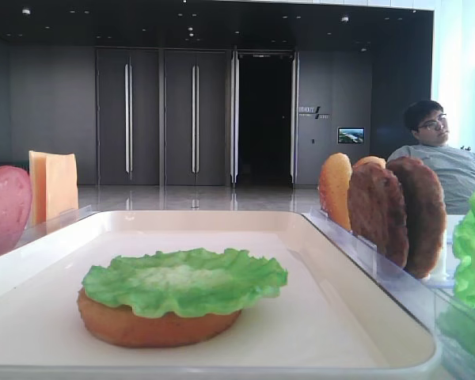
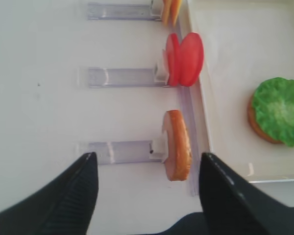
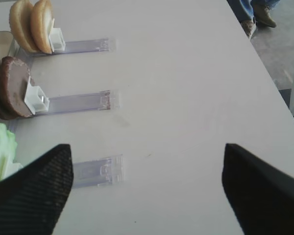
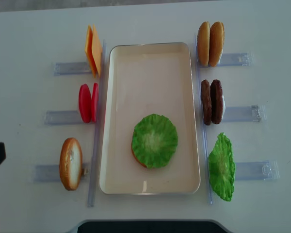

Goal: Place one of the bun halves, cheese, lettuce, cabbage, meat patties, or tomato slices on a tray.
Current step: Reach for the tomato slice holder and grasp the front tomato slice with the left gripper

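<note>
On the cream tray (image 4: pixel 116 97) lies a bun half (image 1: pixel 158 324) with a lettuce (image 4: pixel 154 141) leaf on top. Left of the tray stand cheese (image 4: pixel 93 50), tomato slices (image 4: pixel 88 103) and another bun half (image 2: pixel 177 144). On the right stand two bun halves (image 4: pixel 210 37), meat patties (image 4: pixel 212 102) and a second lettuce leaf (image 4: pixel 221 166). Cabbage is out of view. My left gripper (image 2: pixel 148 159) is open and empty, high above the table. My right gripper (image 3: pixel 147 152) is open over bare table.
Each food stands in a clear plastic holder (image 4: pixel 245 113) that runs out from the tray's long sides. A person (image 1: pixel 439 150) sits beyond the table at the back right. The white table (image 3: pixel 186 73) ends close on the right in the right wrist view.
</note>
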`<state>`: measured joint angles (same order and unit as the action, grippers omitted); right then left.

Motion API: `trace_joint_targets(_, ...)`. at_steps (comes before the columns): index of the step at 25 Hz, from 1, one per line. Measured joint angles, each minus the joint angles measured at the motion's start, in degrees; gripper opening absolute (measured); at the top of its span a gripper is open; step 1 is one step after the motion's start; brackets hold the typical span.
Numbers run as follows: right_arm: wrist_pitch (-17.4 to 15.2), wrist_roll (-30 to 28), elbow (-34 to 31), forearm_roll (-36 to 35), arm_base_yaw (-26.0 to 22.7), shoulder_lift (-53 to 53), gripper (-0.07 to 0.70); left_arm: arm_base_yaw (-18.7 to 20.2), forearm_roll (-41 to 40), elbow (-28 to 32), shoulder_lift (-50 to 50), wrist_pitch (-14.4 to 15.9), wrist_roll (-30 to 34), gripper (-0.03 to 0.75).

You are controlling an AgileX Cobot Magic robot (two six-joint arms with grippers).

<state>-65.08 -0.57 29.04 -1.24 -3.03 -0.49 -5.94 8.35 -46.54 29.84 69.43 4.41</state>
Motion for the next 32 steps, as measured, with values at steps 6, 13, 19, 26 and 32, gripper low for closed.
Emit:
trace_joint_targets(6,0.0,0.0,0.0,0.0,0.0,0.0,0.587,0.0,-5.8,-6.9,12.6,2.0,-3.4,0.502)
trace_joint_targets(13,0.1,0.0,0.0,0.0,0.0,0.0,0.587,0.0,-7.4,-12.8,27.0,2.0,-3.6,0.503)
trace_joint_targets(19,0.1,0.0,0.0,0.0,0.0,0.0,0.585,0.0,-8.3,-17.9,37.0,1.6,-4.4,0.503)
trace_joint_targets(26,0.1,0.0,0.0,0.0,0.0,0.0,0.584,0.0,-10.5,-23.9,44.9,1.5,-6.5,0.503)
trace_joint_targets(32,0.1,0.0,0.0,0.0,0.0,0.0,0.584,0.0,-11.6,-26.7,50.2,1.5,-6.6,0.503)
